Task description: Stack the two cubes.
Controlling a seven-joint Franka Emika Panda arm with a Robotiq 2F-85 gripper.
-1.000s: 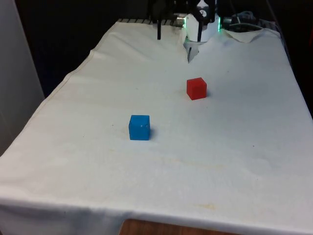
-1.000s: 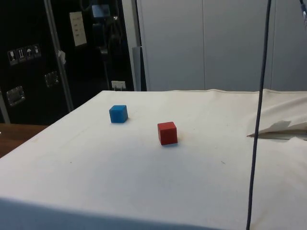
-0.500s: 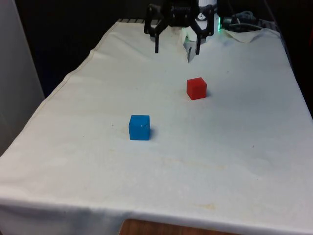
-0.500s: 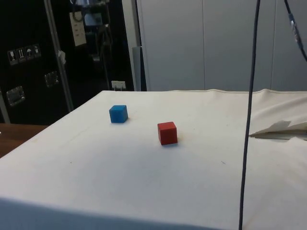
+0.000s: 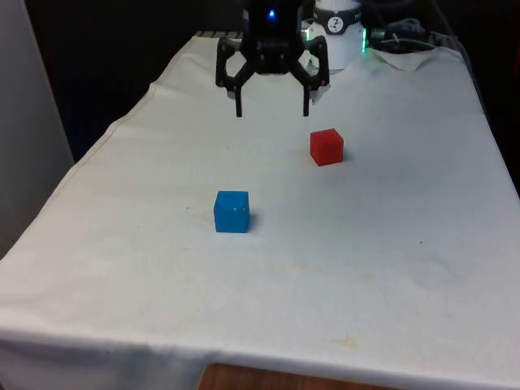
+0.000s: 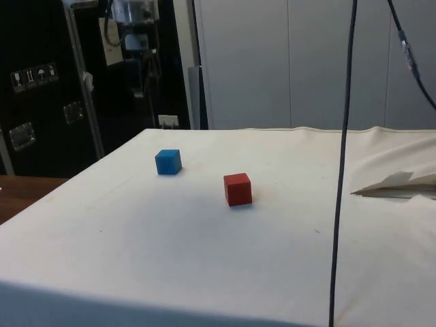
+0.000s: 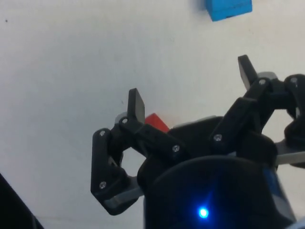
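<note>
A blue cube [image 5: 231,211] sits on the white cloth near the table's middle, towards the front view's left. A red cube [image 5: 327,147] rests farther back, towards the front view's right. The two stand apart. My black gripper [image 5: 272,108] hangs open in the air above the cloth, behind the blue cube and to the left of the red one, with nothing between its fingers. From the side, the blue cube [image 6: 167,162] and the red cube [image 6: 238,189] show on the cloth. At the wrist, the gripper [image 7: 190,81] is spread wide, with the blue cube [image 7: 228,9] beyond it and the red cube [image 7: 156,122] behind one finger.
The cloth [image 5: 268,276] lies rumpled at the far right corner [image 5: 414,57]. A dark cable [image 6: 340,163] hangs down across the side view. The table's left edge [image 5: 106,138] drops off beside the gripper.
The gripper has come forward and down from the table's far end towards the cubes, fingers still spread. Neither cube has moved.
</note>
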